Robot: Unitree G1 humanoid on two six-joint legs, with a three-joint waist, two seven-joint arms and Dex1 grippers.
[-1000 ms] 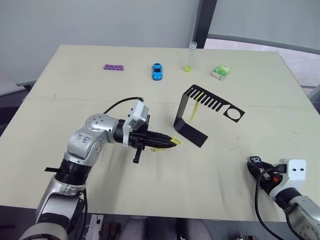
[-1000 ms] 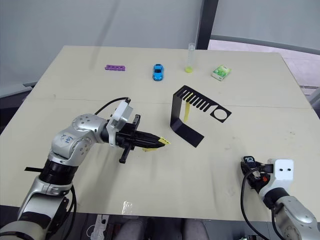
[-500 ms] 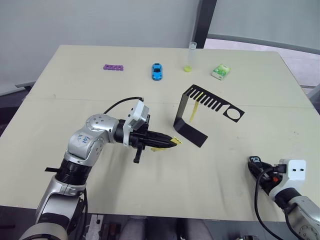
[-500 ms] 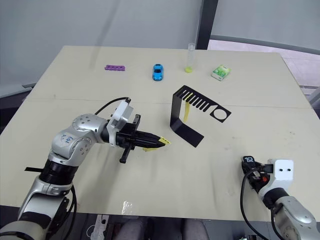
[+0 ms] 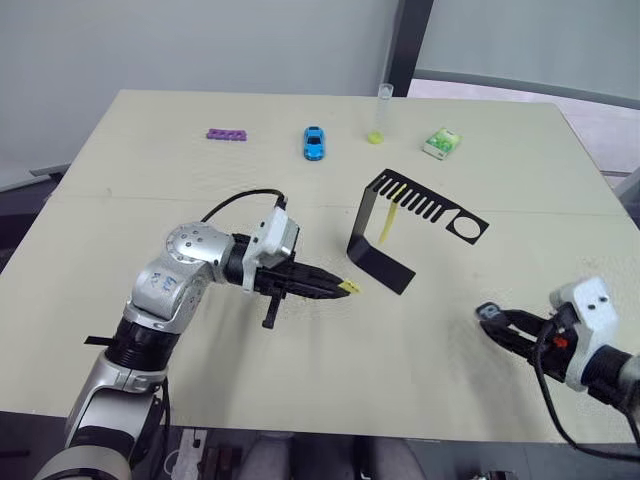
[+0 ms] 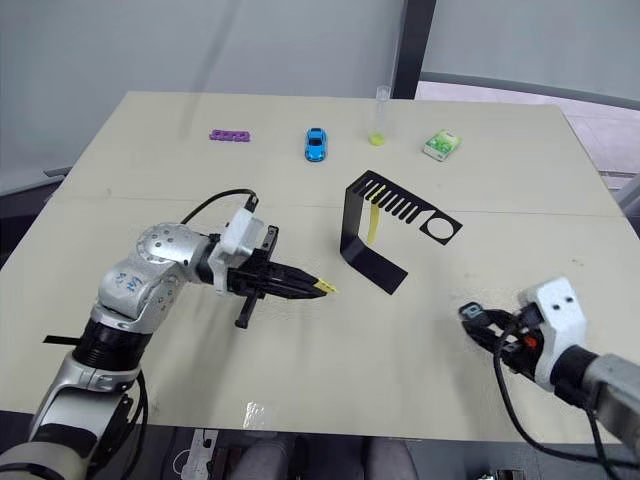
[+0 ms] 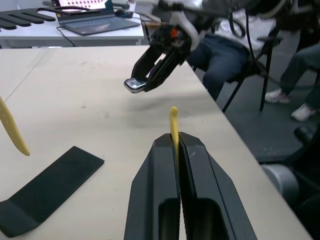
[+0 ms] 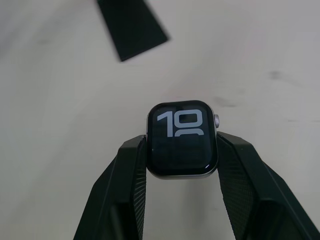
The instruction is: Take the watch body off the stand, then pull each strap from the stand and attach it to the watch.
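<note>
Table (image 5: 300, 390): big and pale, everything sits on it.
Stand (image 5: 372, 226): black, upright near the middle, with its flat foot on the table.
Left gripper (image 5: 340, 289): well above the table, near the stand, fingers pressed together on a yellow strap (image 7: 173, 122). The left wrist view shows the strap poking out past the tips.
Right gripper (image 5: 492, 318): near the table's front right part, well apart from the stand, pinching the watch body (image 8: 182, 139). The right wrist view shows "10" on its screen.
Other strap (image 5: 387, 224): yellow, hanging from the stand's top arm.
</note>
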